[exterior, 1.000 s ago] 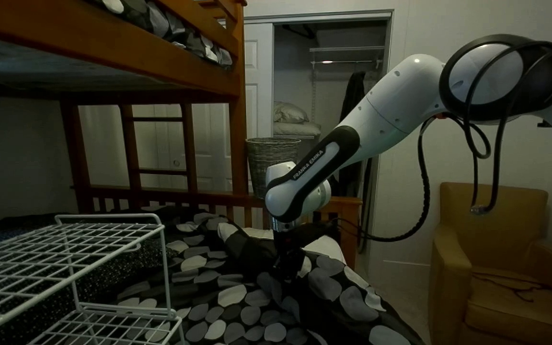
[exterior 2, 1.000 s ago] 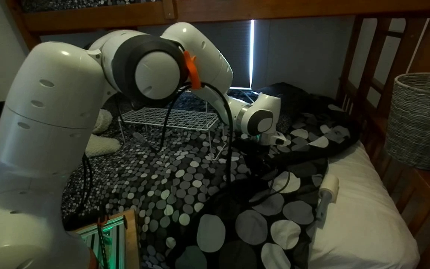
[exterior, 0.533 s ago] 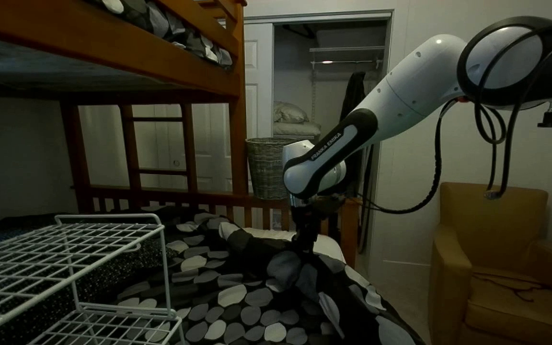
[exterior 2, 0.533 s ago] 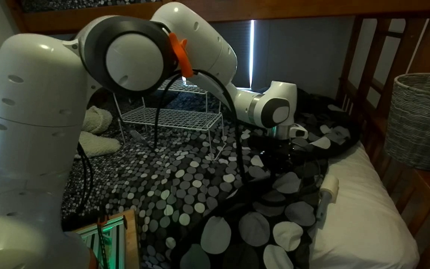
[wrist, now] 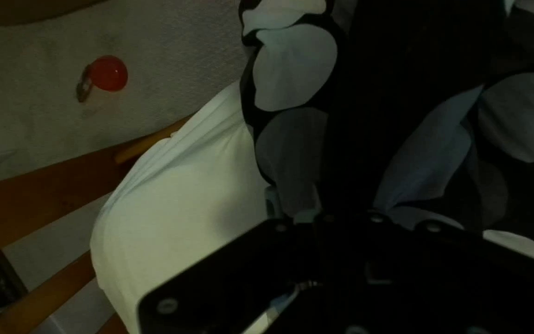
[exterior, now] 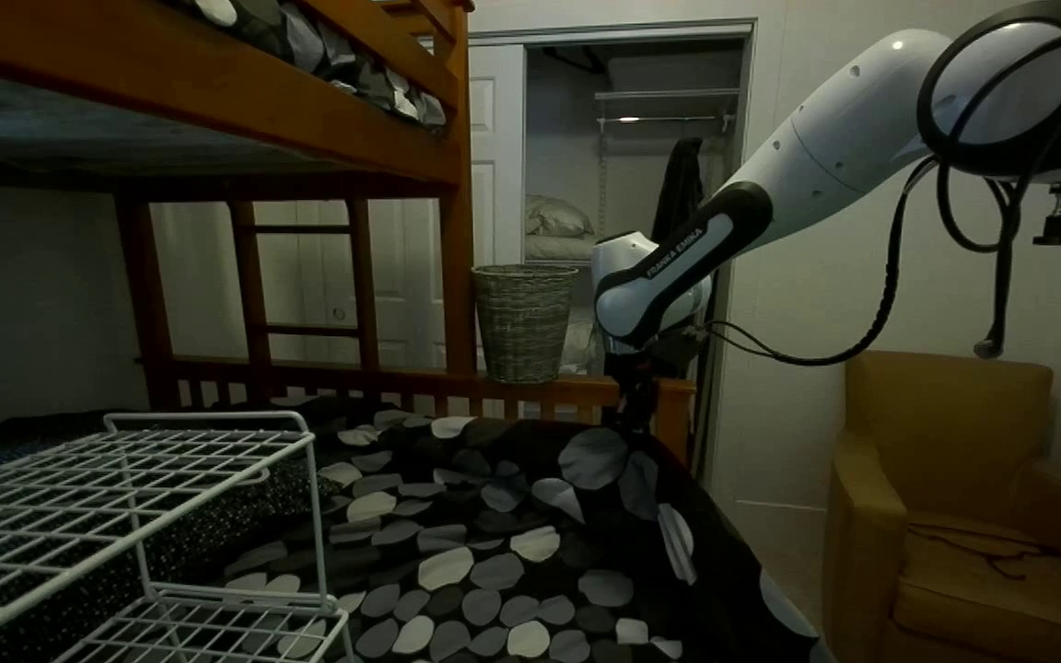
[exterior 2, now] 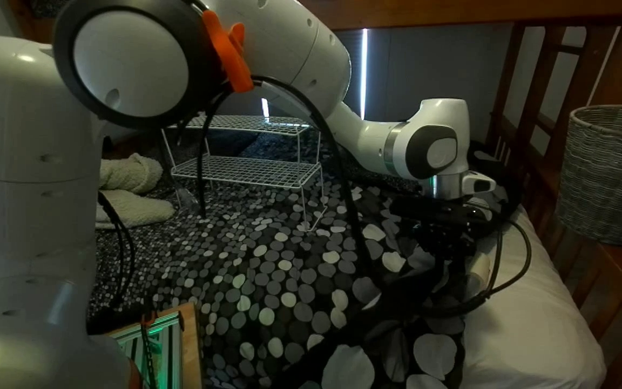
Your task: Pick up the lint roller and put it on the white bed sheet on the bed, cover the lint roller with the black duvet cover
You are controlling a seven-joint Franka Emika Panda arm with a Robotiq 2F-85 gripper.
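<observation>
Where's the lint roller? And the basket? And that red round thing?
Lint roller (exterior 2: 480, 268): an exterior view, its pale roll.
Basket (exterior: 524, 324): an exterior view, its woven side.
Red round thing (wrist: 109, 73): wrist view, its middle.

One robot arm (exterior: 811, 161), bearing one claw (exterior: 632, 424); one black duvet cover (exterior: 512, 571), at and below the claw; one lint roller (exterior 2: 479, 268), just beside the claw and partly hidden in an exterior view; one white bed sheet (exterior 2: 532, 324), lower than the claw; one bunk bed (exterior: 217, 87), its frame reaching both above and below the claw; one further spotted fabric (exterior: 319, 55), at the bed's upper level, higher than the claw; two stacked white wire racks (exterior 2: 251, 170), well apart from the claw; one wicker basket (exterior: 523, 322), near the claw; one mustard armchair (exterior: 950, 433), well apart from it; one red round object (wrist: 108, 73), on the floor (wrist: 179, 69), farther down than the claw
</observation>
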